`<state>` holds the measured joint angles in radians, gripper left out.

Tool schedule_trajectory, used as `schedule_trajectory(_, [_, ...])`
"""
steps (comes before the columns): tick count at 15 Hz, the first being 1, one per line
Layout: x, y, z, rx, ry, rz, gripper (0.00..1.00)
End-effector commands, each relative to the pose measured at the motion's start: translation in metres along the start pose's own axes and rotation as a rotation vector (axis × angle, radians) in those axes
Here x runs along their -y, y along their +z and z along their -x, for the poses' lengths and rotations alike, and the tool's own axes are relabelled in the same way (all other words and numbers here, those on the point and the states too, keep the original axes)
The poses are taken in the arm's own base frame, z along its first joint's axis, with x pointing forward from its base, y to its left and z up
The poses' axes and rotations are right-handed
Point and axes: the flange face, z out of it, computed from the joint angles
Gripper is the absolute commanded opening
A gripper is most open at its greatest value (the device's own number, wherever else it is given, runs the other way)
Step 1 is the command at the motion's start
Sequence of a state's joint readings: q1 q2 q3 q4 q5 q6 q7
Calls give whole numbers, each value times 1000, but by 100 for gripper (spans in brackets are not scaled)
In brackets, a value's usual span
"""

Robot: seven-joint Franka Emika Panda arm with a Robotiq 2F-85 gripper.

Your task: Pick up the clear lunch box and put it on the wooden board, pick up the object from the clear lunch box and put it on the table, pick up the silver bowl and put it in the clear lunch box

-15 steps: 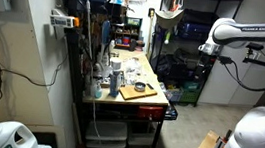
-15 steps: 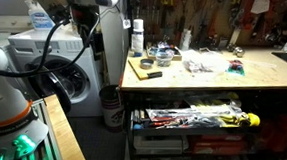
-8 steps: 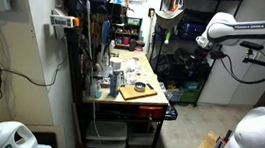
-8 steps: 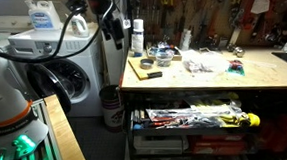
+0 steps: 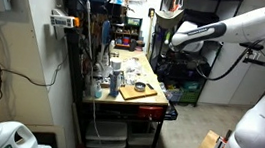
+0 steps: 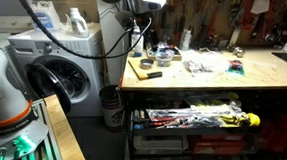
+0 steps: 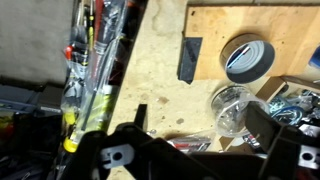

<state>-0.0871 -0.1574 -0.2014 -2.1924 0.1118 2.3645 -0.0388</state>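
The wooden board (image 7: 290,25) lies on the table (image 7: 160,60); it also shows in both exterior views (image 5: 137,89) (image 6: 142,67). A round silver bowl (image 7: 248,58) and a small black object (image 7: 190,58) rest on the board. The clear lunch box (image 7: 232,106), a round clear container with something dark inside, stands on the table just off the board's edge. My gripper (image 7: 200,118) is open and empty, high above the table near the lunch box. It shows in both exterior views (image 5: 173,40) (image 6: 138,32), above the bench end.
The table (image 6: 213,82) is cluttered: bottles and jars (image 5: 107,76) along one side, small parts and bags (image 6: 200,63) in the middle. Long tools and screwdrivers (image 7: 95,70) lie beside the bench. A washing machine (image 6: 69,70) stands next to the bench end.
The arm has swung from away at the side in over the bench end, bringing the gripper above the board and the lunch box. Nothing on the table has moved.
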Motion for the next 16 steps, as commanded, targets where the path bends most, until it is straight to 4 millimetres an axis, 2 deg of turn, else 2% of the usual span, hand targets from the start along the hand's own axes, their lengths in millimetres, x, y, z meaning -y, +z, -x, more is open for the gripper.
schedule_trajectory(1, [13,13,-10,12,9,-9,100])
schedule_trajectory(3, [26,29,-21,26,15,-11,100])
schedule_trajectory(6, [23,27,-27,18,22,-10,100])
schedule_trajectory(12, [59,65,-52,93,354,29,100])
schedule_trajectory(16, [69,95,-69,156,554,77,100])
